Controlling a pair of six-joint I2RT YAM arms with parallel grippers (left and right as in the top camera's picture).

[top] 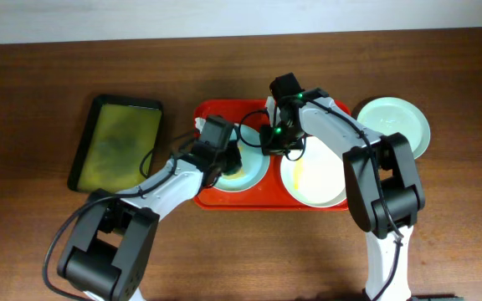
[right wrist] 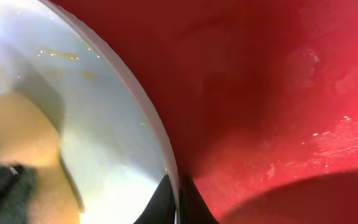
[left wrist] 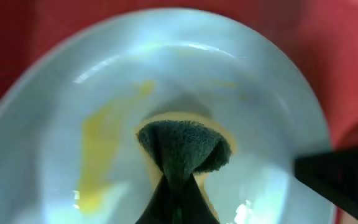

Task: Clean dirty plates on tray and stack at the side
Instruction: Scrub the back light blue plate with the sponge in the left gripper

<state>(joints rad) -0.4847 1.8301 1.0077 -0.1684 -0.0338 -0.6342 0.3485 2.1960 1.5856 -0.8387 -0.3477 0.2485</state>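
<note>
Near the worktop's left edge lies a dark tray (top: 115,142) of yellow-green liquid. To its right, about mid-table and closer to the far edge, sits the red tray (top: 249,199) with two plates in it.

The left gripper (left wrist: 176,186) is over the tray's left half, its fingers pinched tight on a sponge (left wrist: 182,146) whose yellow soft face presses into the mint plate (left wrist: 166,62). A yellow smear (left wrist: 95,155) streaks the plate beside the sponge.

The right gripper (right wrist: 178,199) reaches in from the other side, its fingers closed on the right rim of that same plate, with the tray's bare red floor just beyond.

The cream plate (top: 312,176) fills the tray's right half. A third plate (top: 394,125), pale mint, rests on the wood just beside the tray's right end, toward the far right corner.
</note>
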